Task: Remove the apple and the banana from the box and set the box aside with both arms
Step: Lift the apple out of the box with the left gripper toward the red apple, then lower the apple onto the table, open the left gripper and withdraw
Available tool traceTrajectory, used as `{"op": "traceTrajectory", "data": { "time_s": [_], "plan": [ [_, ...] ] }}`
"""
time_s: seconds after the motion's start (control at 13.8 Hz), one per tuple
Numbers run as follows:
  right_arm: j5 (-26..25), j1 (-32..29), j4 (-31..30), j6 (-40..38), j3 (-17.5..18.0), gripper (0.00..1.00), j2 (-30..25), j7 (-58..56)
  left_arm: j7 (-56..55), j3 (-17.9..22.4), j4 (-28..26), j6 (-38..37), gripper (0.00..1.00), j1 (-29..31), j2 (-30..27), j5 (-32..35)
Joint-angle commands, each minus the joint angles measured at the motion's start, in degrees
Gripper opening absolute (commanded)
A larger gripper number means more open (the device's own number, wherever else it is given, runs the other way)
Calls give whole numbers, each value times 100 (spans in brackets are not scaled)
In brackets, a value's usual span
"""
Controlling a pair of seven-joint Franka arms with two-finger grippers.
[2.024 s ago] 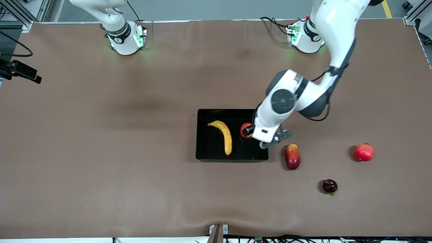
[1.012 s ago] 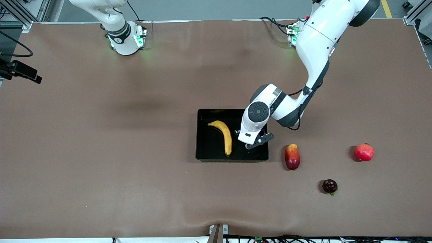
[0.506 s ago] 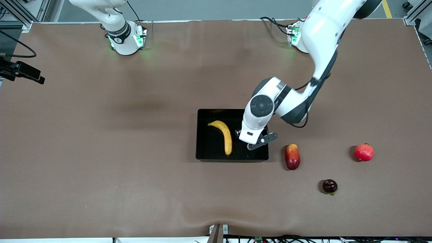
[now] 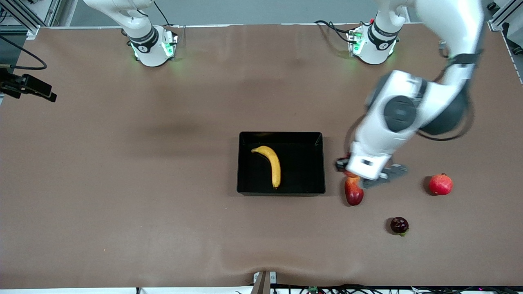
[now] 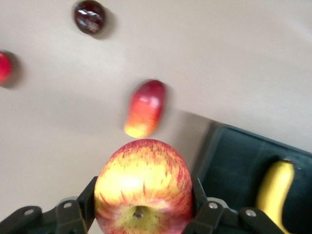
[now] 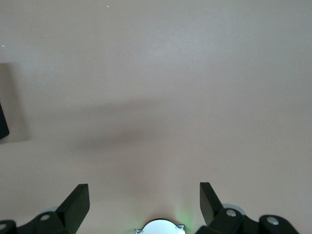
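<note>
I see the brown table filling nearly the whole front frame. My left arm reaches down from the upper right of the frame. At the upper left the base and gripper of my right arm show; that arm waits. The black box sits at the frame's centre, and the banana lies inside it, toward the end nearer the right arm. In the front view the left gripper hangs just outside the box's wall, over the upper tip of the oblong red-yellow fruit. In the left wrist view its fingers clamp the apple from both sides, up in the air. The right gripper shows also in its own wrist view, fingers spread wide over bare table. At the right of the front frame lies a plain red fruit. Lower, a small dark fruit.
</note>
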Motion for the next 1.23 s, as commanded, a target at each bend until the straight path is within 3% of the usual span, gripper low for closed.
{"op": "traceTrajectory", "data": {
  "time_s": [0.0,0.29,0.43,0.8,1.16],
  "plan": [
    [21,93,62,-28,-6,100,87,17,1341,-66,-175,-178,0,711,-79,-195],
    [12,321,210,16,-6,100,718,-18,2697,-58,-394,40,0,1670,280,-160],
    [-6,427,386,-1,-6,100,834,-1,2804,-58,-885,776,0,1960,360,-125],
    [-76,322,387,25,-15,100,834,-27,2682,-58,-2221,2185,0,1909,465,-142],
    [-76,374,387,34,-15,100,852,-27,2655,-84,-2426,2529,0,1663,720,-151]
  ]
}}
